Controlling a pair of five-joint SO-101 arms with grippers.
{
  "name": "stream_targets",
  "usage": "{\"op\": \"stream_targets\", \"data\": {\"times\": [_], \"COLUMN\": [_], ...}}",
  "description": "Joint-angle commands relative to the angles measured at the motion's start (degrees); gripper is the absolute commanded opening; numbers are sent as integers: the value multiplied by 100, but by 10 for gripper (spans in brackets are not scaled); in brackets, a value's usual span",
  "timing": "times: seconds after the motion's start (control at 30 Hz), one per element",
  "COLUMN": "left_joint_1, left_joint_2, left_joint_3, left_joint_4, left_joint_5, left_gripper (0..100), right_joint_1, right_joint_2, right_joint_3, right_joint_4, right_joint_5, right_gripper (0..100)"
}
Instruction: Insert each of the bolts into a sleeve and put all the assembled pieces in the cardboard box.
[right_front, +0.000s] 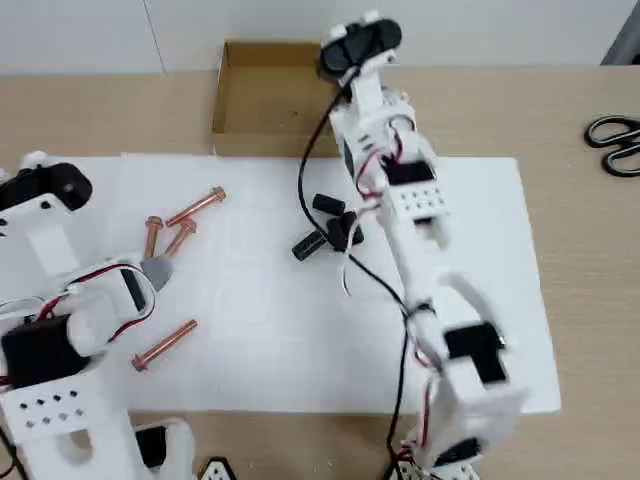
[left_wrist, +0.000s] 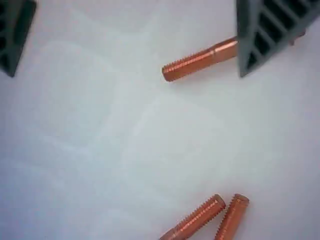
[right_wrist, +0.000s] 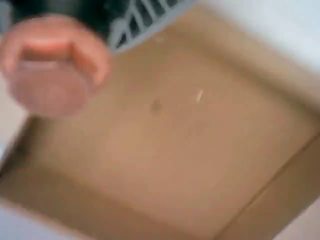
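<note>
The right hand (right_front: 352, 55) hangs at the right edge of the cardboard box (right_front: 260, 110), which sits at the far edge of the surface, and it is clamped on the held bolt (right_wrist: 50, 65). In the right wrist view the bolt's round copper head faces the camera, and the brown box floor lies directly behind it. I judge that its long axis runs roughly along the hand and down toward the box. A dark shape sits behind the head, but I cannot tell whether it is a sleeve. The coming move looks like a move left over the box and then a release, since most of the box lies off to the left of the hand rather than straight below it.

The left hand (right_front: 155, 272) sits near the left edge of the white sheet (right_front: 260, 330) with its jaws spread wide. One loose bolt (left_wrist: 197, 62) lies flat just beside one finger (left_wrist: 270, 35), partly under it, with its threaded end pointing into the gap between the jaws. Two more bolts (left_wrist: 195, 220) lie near each other farther off. The black sleeves (right_front: 345, 232) cluster mid-sheet beside the right arm, well apart from the left hand.
</note>
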Motion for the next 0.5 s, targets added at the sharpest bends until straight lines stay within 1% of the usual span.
{"op": "stream_targets", "data": {"times": [0.0,0.2,0.47], "left_joint_1": [-26,-18,-35], "left_joint_2": [-9,-9,-9], "left_joint_3": [-198,-198,-198], "left_joint_4": [114,132,273], "left_joint_5": [-202,-211,-211], "left_gripper": [269,269,269], "right_joint_1": [-110,-356,-418], "right_joint_2": [699,1868,3178], "right_joint_3": [-1327,-2523,-3420], "right_joint_4": [-207,-207,-207], "right_joint_5": [18,53,62], "right_gripper": [3,3,10]}}
